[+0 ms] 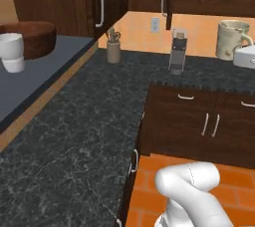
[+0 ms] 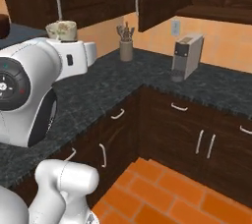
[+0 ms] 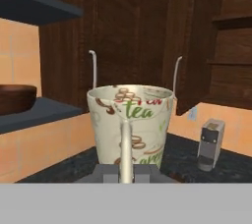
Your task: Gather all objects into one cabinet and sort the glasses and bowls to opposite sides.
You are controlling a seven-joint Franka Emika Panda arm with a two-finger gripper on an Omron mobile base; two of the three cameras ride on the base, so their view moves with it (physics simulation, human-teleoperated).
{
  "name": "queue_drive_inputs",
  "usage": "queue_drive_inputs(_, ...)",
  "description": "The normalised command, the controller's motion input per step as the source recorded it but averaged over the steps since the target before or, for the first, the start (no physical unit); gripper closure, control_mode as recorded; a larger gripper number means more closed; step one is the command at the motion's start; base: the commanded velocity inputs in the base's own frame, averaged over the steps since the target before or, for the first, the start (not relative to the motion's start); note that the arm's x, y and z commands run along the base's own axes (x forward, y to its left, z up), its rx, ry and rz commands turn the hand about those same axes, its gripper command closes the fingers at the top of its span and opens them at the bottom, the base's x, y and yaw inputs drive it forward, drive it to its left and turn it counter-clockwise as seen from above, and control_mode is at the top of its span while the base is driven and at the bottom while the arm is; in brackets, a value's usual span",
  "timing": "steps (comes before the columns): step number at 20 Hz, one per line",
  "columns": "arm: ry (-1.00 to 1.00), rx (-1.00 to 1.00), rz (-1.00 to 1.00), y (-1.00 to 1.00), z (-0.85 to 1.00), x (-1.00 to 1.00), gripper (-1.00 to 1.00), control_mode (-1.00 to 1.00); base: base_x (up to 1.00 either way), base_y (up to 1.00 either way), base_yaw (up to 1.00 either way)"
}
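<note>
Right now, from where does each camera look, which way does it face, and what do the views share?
Left base view: behind the arm on its left, facing the corner counter and slate shelf; white arm at lower right.
Right base view: behind on the right, facing the same counter; arm at lower left.
Hand view: on the hand, looking along the gripper at the cream mug it holds.
Shared: the mug and the coffee machine.

Cream mug (image 3: 130, 125) printed with brown and green "tea" lettering. White cups (image 1: 11, 52), dark-brown bowl (image 1: 34, 37) on slate-grey shelf (image 1: 35, 76). Black speckled counter (image 1: 74, 136), orange brick floor (image 2: 167, 193).
</note>
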Motion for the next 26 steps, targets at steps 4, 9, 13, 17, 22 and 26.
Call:
queue_drive_inputs(4,0.00,0.00,0.00,0.00,0.00,0.00,1.00,1.00,-0.97,0.30,0.32)
queue_drive_inputs(9,0.00,0.00,0.00,0.00,0.00,0.00,1.00,1.00,-0.88,0.22,0.43)
queue_drive_inputs(13,0.00,0.00,0.00,0.00,0.00,0.00,1.00,1.00,-0.51,0.02,0.51)
queue_drive_inputs(17,0.00,0.00,0.00,0.00,0.00,0.00,1.00,1.00,-0.38,0.11,0.46)
queue_drive_inputs(22,0.00,0.00,0.00,0.00,0.00,0.00,1.00,1.00,-0.13,0.30,0.35)
queue_drive_inputs(26,0.00,0.00,0.00,0.00,0.00,0.00,1.00,1.00,-0.03,0.80,0.26)
